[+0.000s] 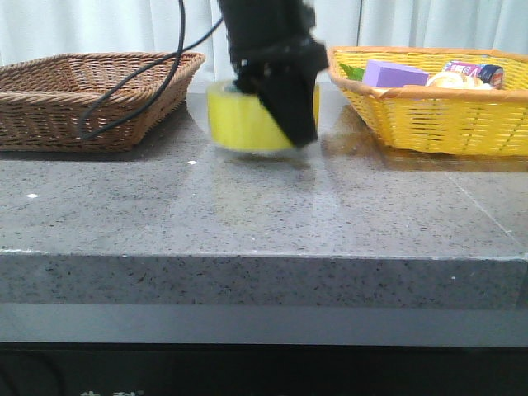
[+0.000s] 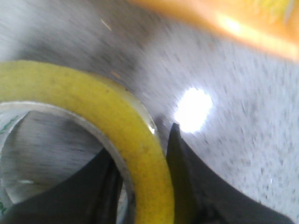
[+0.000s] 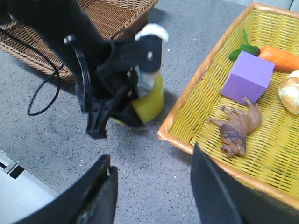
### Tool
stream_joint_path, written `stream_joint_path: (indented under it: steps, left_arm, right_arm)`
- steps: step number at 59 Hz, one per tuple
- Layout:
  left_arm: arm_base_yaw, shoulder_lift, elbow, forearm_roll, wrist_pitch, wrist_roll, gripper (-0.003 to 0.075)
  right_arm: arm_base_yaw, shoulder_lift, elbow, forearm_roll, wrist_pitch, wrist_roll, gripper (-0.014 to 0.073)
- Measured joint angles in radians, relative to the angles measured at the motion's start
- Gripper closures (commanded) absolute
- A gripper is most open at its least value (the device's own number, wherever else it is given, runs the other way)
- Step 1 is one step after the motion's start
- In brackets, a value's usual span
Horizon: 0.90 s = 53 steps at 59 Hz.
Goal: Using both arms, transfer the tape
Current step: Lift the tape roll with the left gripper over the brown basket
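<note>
The tape (image 1: 243,124) is a thick yellow-green roll between the two baskets, low over the grey table; I cannot tell if it touches. My left gripper (image 1: 285,107) is shut on its wall, one finger inside the core and one outside, as the left wrist view shows (image 2: 142,149) with the tape (image 2: 93,102) filling it. The right wrist view looks down on the left gripper (image 3: 126,100) and the tape (image 3: 152,100). My right gripper (image 3: 149,154) is open and empty, above bare table near the yellow basket's corner. It is out of the front view.
An empty brown wicker basket (image 1: 82,99) stands at the left and a yellow basket (image 1: 437,124) at the right, holding a purple block (image 3: 247,77), a carrot (image 3: 280,58) and a toy lion (image 3: 238,126). Thin black cables (image 1: 132,91) trail over the brown basket.
</note>
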Motion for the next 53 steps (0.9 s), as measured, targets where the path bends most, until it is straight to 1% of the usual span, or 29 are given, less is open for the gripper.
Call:
stream_joint_path:
  steps: [10, 20, 31, 40, 48, 53]
  left_arm:
    - [0.031, 0.000, -0.130, 0.008, 0.002, -0.083, 0.0549]
    - [0.093, -0.014, -0.199, 0.020, 0.010, -0.141, 0.0549]
    - [0.209, -0.028, -0.218, 0.085, 0.011, -0.210, 0.0549]
    - [0.317, -0.028, -0.218, 0.107, 0.017, -0.234, 0.0549]
    - [0.388, -0.021, -0.218, 0.114, 0.017, -0.238, 0.0549]
    - [0.413, 0.004, -0.218, 0.114, 0.017, -0.250, 0.0549]
  right_arm:
    - [0.000, 0.000, 0.000, 0.000, 0.000, 0.000, 0.0199]
    - [0.000, 0.000, 0.000, 0.000, 0.000, 0.000, 0.0199]
    - [0.000, 0.000, 0.000, 0.000, 0.000, 0.000, 0.0199]
    - [0.000, 0.000, 0.000, 0.000, 0.000, 0.000, 0.0199]
    - [0.000, 0.000, 0.000, 0.000, 0.000, 0.000, 0.0199]
    - [0.000, 0.000, 0.000, 0.000, 0.000, 0.000, 0.0199]
